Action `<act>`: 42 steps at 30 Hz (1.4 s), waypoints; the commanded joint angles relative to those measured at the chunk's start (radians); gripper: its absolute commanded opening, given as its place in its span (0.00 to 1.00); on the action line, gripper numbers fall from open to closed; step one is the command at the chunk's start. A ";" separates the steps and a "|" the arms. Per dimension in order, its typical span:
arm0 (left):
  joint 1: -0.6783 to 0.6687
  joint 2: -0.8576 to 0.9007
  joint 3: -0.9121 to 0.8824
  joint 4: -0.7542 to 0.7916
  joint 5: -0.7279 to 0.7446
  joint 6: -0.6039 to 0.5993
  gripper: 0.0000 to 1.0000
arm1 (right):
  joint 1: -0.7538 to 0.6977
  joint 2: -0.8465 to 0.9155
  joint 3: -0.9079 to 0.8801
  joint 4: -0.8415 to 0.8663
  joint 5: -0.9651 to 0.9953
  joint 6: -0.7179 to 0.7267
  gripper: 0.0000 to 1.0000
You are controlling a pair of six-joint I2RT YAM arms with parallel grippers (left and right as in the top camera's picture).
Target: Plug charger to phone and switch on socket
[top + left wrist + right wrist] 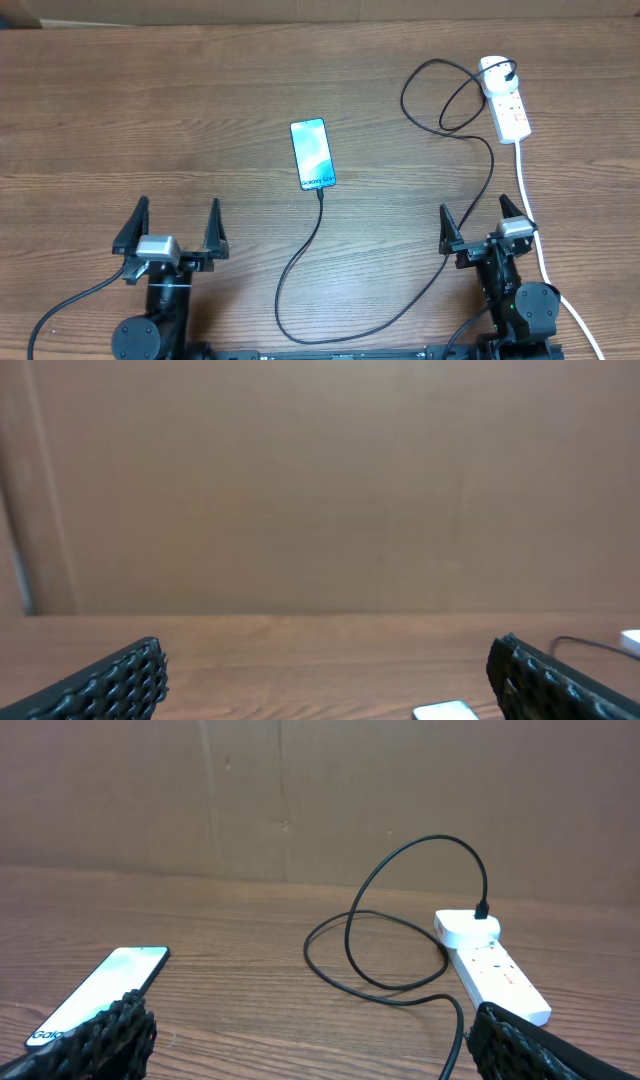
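While the left arm moves and the right is held still at the near edge of the wooden table (200,90), the phone (312,153) is seen lying flat near its middle, screen lit pale blue, with the charger (319,210) meeting its lower edge (whether the tip is fully seated cannot be told). The black cable is looped towards the near edge, carried up the right side and coiled once before its plug is held in a white adapter on the end of the socket (510,108), the white strip at the far right, whose thick white lead (522,175) is trailed past the right gripper (474,212). That gripper and the left gripper (178,205) are both spread wide, nothing between their fingers. Only in the right wrist view is the plug seen from the side and the letters "Gala" made out on the screen, the rest being cut off by a finger (100,1040); the strip's red markings are too small to be read. In the left wrist view little beyond a brown board (320,480) is shown.
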 commanded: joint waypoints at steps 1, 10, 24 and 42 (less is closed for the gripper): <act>0.006 -0.019 -0.050 0.031 -0.090 0.021 0.99 | 0.006 -0.011 -0.010 0.006 0.003 -0.004 1.00; 0.056 -0.019 -0.192 0.135 -0.109 -0.016 1.00 | 0.006 -0.011 -0.010 0.006 0.003 -0.004 1.00; 0.058 -0.019 -0.191 -0.061 -0.146 -0.007 1.00 | 0.006 -0.011 -0.010 0.006 0.003 -0.004 1.00; 0.058 -0.019 -0.190 -0.068 -0.110 0.015 0.99 | 0.006 -0.011 -0.010 0.006 0.003 -0.004 1.00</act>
